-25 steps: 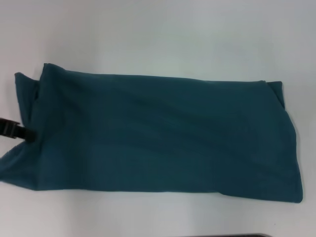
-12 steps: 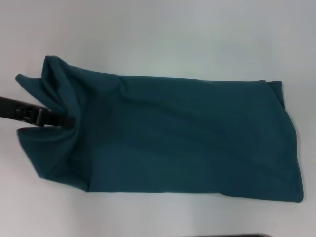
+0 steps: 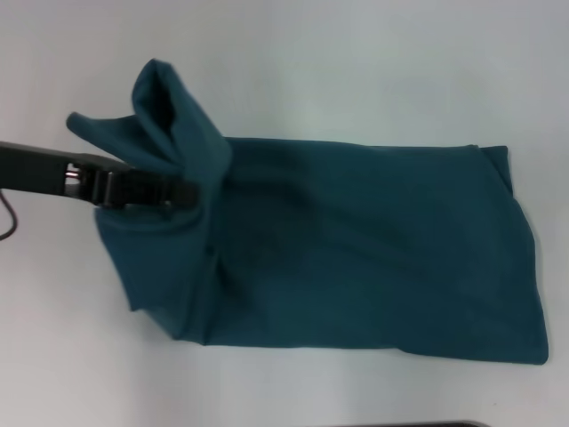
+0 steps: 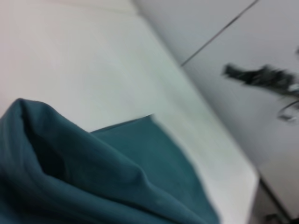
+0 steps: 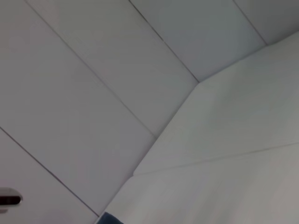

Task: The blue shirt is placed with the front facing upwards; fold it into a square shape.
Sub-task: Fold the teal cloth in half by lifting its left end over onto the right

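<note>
The blue shirt lies as a long folded band across the white table, plain side up, with no lettering showing. My left gripper reaches in from the left and is shut on the shirt's left end, which it holds lifted and bunched above the rest of the cloth. In the left wrist view the raised fold of the blue shirt fills the near part of the picture. The right gripper is out of view; only a dark sliver of the blue shirt shows in the right wrist view.
White table edge runs beyond the cloth, with grey floor tiles past it. A dark strip shows at the front edge of the head view.
My left gripper has travelled right and upward with the shirt's left end, pulling it off the table and over toward the middle. The right end has stayed put.
</note>
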You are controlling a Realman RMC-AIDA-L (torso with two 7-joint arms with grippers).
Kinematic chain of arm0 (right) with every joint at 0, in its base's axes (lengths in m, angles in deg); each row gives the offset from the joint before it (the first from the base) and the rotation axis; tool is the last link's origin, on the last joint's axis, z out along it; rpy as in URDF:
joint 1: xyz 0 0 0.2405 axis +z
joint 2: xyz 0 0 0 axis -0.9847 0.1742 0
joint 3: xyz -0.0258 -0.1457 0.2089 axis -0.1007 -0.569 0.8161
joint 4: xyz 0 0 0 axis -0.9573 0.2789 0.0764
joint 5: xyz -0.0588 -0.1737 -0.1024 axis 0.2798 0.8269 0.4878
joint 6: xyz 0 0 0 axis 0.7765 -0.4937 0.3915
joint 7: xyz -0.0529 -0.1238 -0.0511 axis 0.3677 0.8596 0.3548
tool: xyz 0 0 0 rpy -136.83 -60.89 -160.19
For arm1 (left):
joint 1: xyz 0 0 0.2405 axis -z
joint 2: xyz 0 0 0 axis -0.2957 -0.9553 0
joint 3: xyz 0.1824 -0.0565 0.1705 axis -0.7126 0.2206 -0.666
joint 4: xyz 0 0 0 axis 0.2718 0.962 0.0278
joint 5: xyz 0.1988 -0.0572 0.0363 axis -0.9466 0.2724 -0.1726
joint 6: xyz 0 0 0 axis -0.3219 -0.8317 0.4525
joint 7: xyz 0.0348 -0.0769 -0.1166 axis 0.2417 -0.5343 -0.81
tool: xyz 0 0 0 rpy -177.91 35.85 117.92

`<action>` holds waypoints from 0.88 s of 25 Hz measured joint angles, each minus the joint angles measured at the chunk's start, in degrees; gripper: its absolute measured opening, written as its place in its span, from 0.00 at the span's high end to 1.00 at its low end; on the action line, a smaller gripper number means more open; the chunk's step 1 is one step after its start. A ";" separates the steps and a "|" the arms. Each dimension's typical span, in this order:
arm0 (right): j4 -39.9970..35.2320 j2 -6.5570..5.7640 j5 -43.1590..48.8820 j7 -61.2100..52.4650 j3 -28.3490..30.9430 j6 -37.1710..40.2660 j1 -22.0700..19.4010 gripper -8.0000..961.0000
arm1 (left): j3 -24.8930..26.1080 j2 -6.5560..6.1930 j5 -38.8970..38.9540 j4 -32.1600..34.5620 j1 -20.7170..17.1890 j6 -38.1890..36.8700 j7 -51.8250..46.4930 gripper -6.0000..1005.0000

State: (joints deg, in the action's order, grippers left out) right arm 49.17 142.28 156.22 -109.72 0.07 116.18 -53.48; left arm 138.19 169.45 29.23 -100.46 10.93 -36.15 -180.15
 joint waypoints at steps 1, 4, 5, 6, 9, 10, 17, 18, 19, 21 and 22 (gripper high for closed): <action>0.00 0.00 0.00 0.02 -0.25 0.00 0.04 0.04 | -0.17 0.30 1.34 -0.01 -0.01 -0.41 -0.18 0.91; 0.06 0.03 -0.02 0.05 -0.71 0.00 0.31 0.04 | -0.57 1.34 3.57 0.09 0.28 -0.80 -0.57 0.91; 0.09 0.08 -0.02 0.05 -0.87 0.01 0.39 0.04 | -0.65 1.76 3.87 0.19 0.47 -0.81 -0.61 0.91; 0.09 0.12 -0.02 0.06 -1.13 0.01 0.46 0.04 | -0.75 2.28 4.34 0.33 0.88 -0.81 -0.62 0.91; 0.09 0.23 -0.03 0.07 -1.84 0.01 0.62 0.04 | -2.06 2.89 6.04 1.33 1.66 -0.39 -0.64 0.91; 0.09 0.26 -0.03 0.08 -1.98 0.01 0.64 0.04 | -2.89 2.93 6.84 1.94 1.84 0.09 -0.64 0.91; 0.08 0.55 -0.02 0.56 -1.99 0.02 0.66 0.04 | -6.54 2.93 7.64 5.01 3.93 3.56 -0.65 0.91; 0.08 0.63 -0.02 0.63 -1.98 0.02 0.64 0.04 | -6.66 2.87 7.65 5.42 4.37 3.87 -0.57 0.91; 0.08 0.71 -0.02 0.67 -1.98 0.02 0.64 0.04 | -6.70 2.84 7.65 5.56 4.55 3.98 -0.52 0.91; 0.08 0.87 -0.01 0.72 -1.98 0.01 0.63 0.05 | -6.72 2.78 7.66 5.71 4.90 4.10 -0.45 0.91; 0.08 0.91 0.00 0.72 -1.97 0.00 0.62 0.05 | -6.73 2.75 7.67 5.73 5.10 4.12 -0.40 0.91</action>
State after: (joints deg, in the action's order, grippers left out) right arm 49.25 143.19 156.22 -109.00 -1.90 116.18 -52.86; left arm 131.46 172.20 36.90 -94.73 16.03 -32.04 -180.55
